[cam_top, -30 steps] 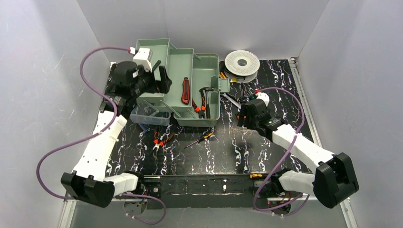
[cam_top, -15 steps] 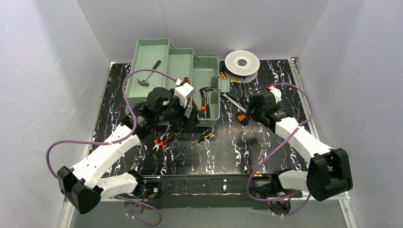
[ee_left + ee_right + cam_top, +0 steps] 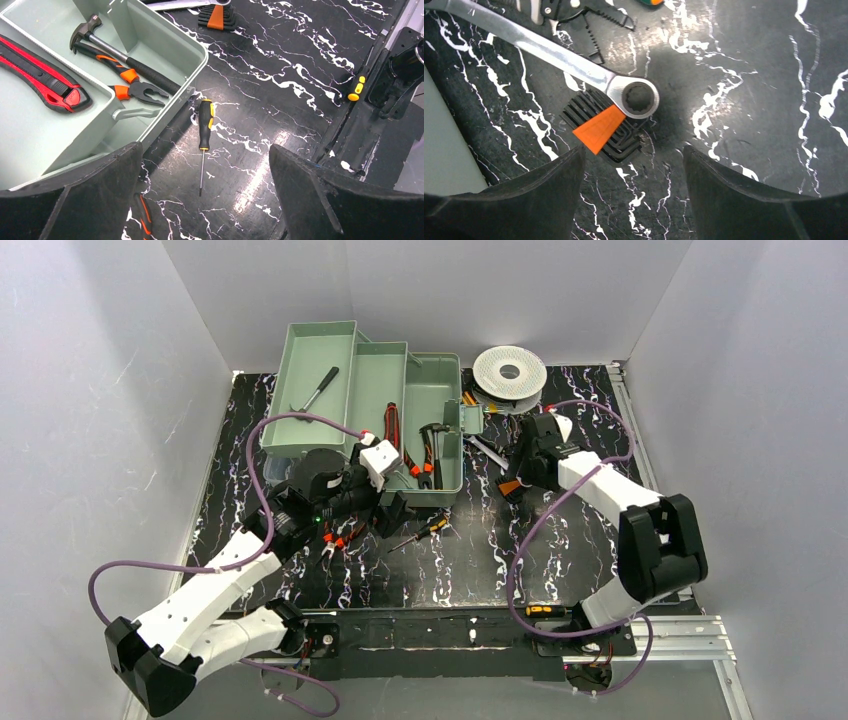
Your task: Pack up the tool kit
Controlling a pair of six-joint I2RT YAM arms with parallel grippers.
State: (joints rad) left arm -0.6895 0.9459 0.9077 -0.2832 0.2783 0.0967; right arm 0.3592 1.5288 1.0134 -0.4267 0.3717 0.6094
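The left gripper [image 3: 204, 148] is hanging high over the table [image 3: 300, 75], fingers spread wide with nothing between them. Right below it is lying the screwdriver [image 3: 204, 125], handle toward 12 o'clock and tip toward 6 in the wrist view. The fingers are sitting at its 9 and 3, which looks like the right line-up. My call is to come straight down and close on the fat handle, not the thin shaft. That shaft is smooth, narrow metal and will likely roll or slip, while the black and yellow handle looks ribbed and grippy.

The toolbox [image 3: 320, 345] is standing open at 11 o'clock on the table, pale green plastic with hard, smooth walls. The hammer [image 3: 100, 45], the orange-handled pliers [image 3: 132, 85] and the red knife [image 3: 42, 75] are already lying in its trays. The screwdriver is just outside its near corner, so the carry should be short; the rim needs clearing.

The right gripper [image 3: 634, 150] is hovering with fingers spread and empty. Below it, the ring end of the shiny steel wrench [image 3: 554, 55] is resting on the hex key set [image 3: 599, 127], black ribbed keys in an orange holder. The wrench is flat and slick, so I'd pinch across its bar.
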